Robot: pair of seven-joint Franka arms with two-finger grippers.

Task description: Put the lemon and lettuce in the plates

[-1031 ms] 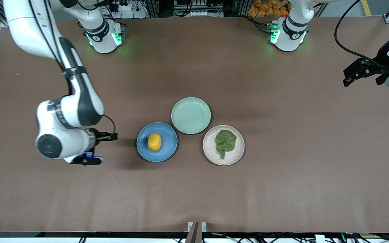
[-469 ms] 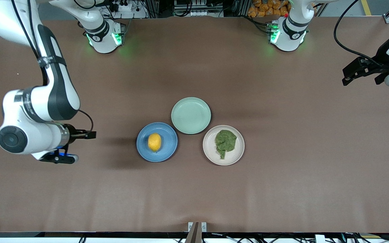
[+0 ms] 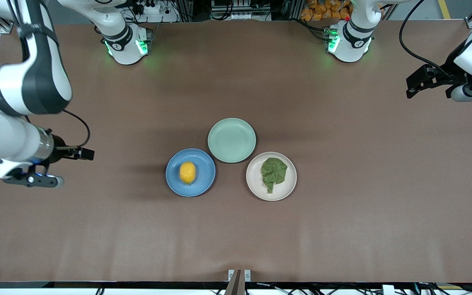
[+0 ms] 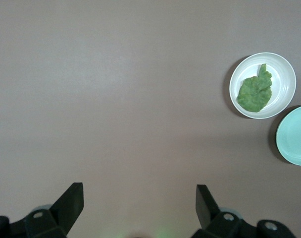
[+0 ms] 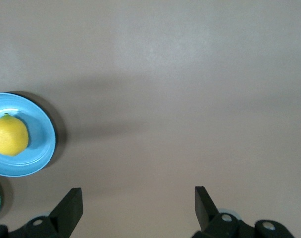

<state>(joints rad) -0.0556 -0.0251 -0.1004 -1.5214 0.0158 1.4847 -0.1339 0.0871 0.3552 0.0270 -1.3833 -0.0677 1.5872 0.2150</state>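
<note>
The lemon (image 3: 187,172) lies in the blue plate (image 3: 205,182), a little off its middle toward the right arm's end of the bench (image 3: 342,229). The lettuce (image 3: 273,172) lies flat in the cream-white plate (image 3: 287,189), its short stem end pointing toward the front camera. These two plates sit side by side, apart from each other, with the blue one toward the right arm's end. A pale mint-green plate (image 3: 231,140) (bare, with nothing on it) sits farther from the front camera than both, its rim just beside each of theirs.

The right claw (image 3: 84,154) is up in the air over bare bench toward the right arm's end, well apart from the blue plate. Its fingers are spread wide and hold nothing; in the right wrist view the right claw (image 5: 136,206) shows both black fingertips (image 5: 71,204) set far apart, with the lemon (image 5: 10,135) and blue plate (image 5: 41,148) off at the edge.

The left claw (image 3: 418,84) hangs over bare bench at the left arm's end, well apart from the cream-white plate. It too is wide open and empty: the left wrist view shows the left claw (image 4: 139,208) with its fingertips (image 4: 73,201) spread over plain bench, and the lettuce (image 4: 254,91) in its cream-white plate (image 4: 284,74) well apart, the mint-green plate (image 4: 294,136) just beside it.
</note>
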